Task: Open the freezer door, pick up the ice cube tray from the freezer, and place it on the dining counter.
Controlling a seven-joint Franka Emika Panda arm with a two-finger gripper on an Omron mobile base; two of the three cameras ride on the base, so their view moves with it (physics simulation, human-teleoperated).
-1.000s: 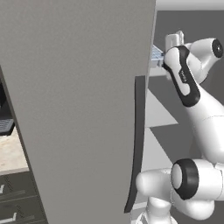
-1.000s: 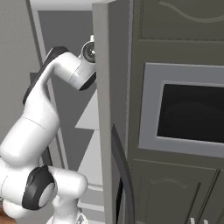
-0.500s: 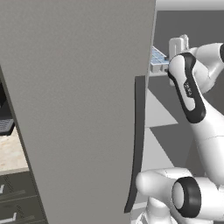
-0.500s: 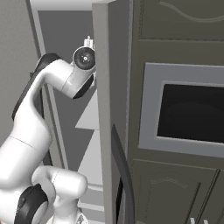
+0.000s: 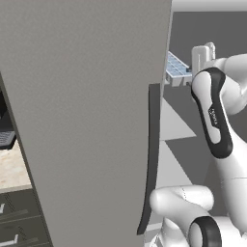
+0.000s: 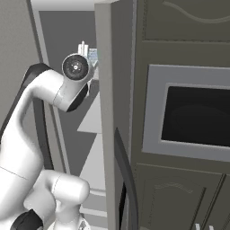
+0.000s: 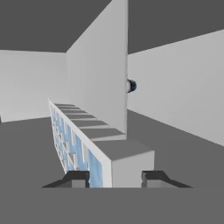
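The dark two-finger gripper [image 7: 113,176] jaws are pinching the small light-blue gridded ice cube tray [image 7: 83,146], holding it up inside the tall light-grey freezer [image 6: 67,54], beside the open matte grey freezer door [image 5: 87,116].

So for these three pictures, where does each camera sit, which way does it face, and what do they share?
Left base view: behind the arm on its left, looking forward past the open freezer door into the freezer; the white arm rises at right.
Right base view: behind the arm on its right, facing the freezer interior and door edge; the arm rises at left.
Hand view: on the hand, looking along the ice cube tray.
Shared: all three show the tray at the hand.
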